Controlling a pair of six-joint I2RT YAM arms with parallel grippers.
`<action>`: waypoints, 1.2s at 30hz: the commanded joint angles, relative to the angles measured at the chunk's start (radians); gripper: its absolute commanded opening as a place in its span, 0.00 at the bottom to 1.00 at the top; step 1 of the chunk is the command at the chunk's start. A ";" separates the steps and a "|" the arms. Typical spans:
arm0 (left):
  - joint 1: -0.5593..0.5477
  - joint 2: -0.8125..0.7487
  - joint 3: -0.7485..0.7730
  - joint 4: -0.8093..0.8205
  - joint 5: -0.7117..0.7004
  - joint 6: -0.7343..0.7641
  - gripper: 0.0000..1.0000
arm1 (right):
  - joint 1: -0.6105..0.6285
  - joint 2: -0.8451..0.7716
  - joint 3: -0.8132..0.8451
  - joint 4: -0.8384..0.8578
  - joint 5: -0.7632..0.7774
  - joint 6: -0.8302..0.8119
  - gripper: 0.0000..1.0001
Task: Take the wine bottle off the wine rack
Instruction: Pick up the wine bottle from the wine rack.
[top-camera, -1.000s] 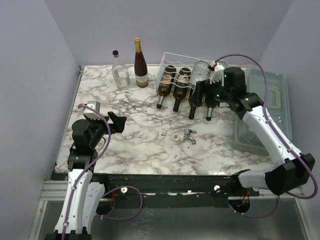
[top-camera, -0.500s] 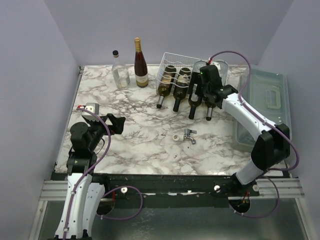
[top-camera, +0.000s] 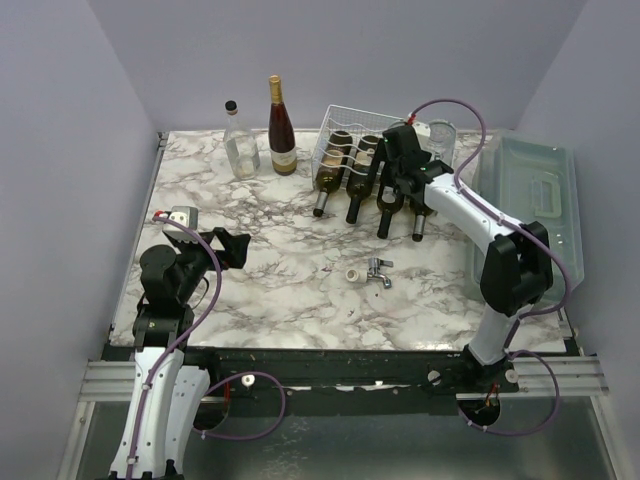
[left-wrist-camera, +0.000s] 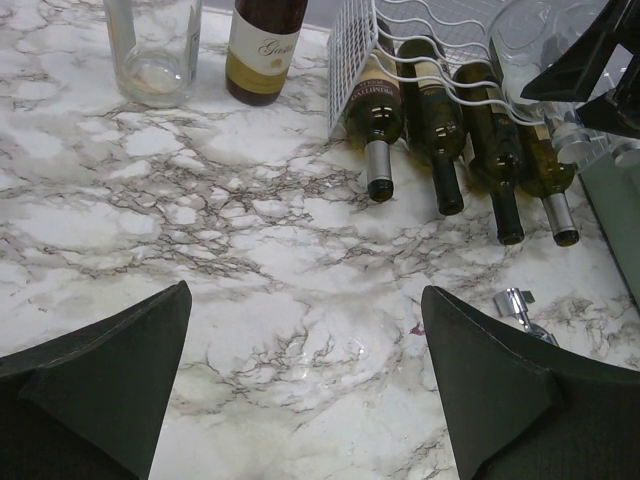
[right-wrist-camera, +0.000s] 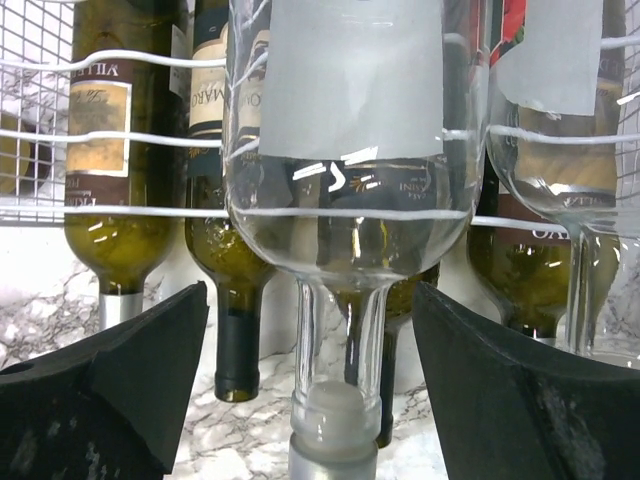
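The white wire wine rack (top-camera: 345, 135) stands at the back of the table and holds several dark green bottles (top-camera: 355, 180) in its lower cradles. A clear glass bottle (right-wrist-camera: 335, 130) with a frosted label lies on the upper cradles. Its neck (right-wrist-camera: 335, 340) points at my right wrist camera. My right gripper (top-camera: 398, 178) is open at the rack's front. Its fingers (right-wrist-camera: 110, 380) stand on either side of that neck without touching it. My left gripper (top-camera: 235, 245) is open and empty over the bare marble at the left; it also shows in the left wrist view (left-wrist-camera: 305, 290).
A clear empty bottle (top-camera: 238, 140) and a red wine bottle (top-camera: 280, 130) stand upright left of the rack. A small white ring (top-camera: 354, 274) and a metal tap (top-camera: 379, 271) lie mid-table. A translucent lidded bin (top-camera: 530, 215) sits at the right edge.
My right arm has come down and turned at the front of the upper clear bottle. The left arm has barely moved.
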 joint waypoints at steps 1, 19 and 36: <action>0.005 -0.012 0.002 -0.001 -0.006 0.014 0.99 | -0.007 0.044 0.046 0.001 0.064 0.037 0.84; 0.004 -0.006 0.003 -0.004 -0.004 0.016 0.99 | -0.033 0.073 -0.001 0.070 0.023 0.031 0.70; 0.004 -0.001 0.005 -0.007 -0.001 0.018 0.99 | -0.034 0.024 -0.046 0.102 -0.033 0.013 0.32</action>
